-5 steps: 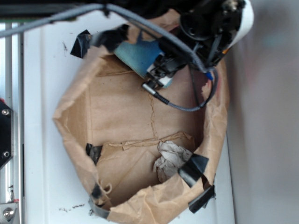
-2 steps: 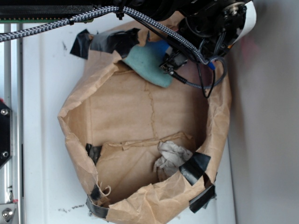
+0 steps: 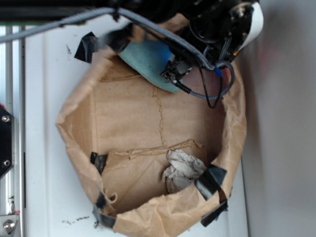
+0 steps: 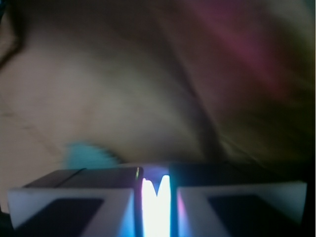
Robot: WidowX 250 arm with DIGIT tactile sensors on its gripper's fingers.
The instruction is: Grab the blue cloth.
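The blue cloth (image 3: 145, 58) is a teal terry piece lying at the back of the brown paper bag (image 3: 74, 116), on the bag floor. My gripper (image 3: 171, 73) is at the cloth's right edge, with the black arm above hiding part of the cloth. In the wrist view the gripper (image 4: 155, 174) has its jaws close together, with a bright glow of light between them. A blurred teal corner of the blue cloth (image 4: 86, 155) sticks out to the left over the brown paper.
An off-white wrinkled rag (image 3: 182, 168) lies on the bag floor near the front right. Black tape patches (image 3: 210, 180) hold the bag rim. A grey cable (image 3: 210, 95) loops under the arm. A metal rail (image 3: 10, 98) runs along the left edge.
The gripper has moved only a little, and the cloth has stayed where it lay. The cable loop moved with the gripper, and the bag walls shifted slightly.
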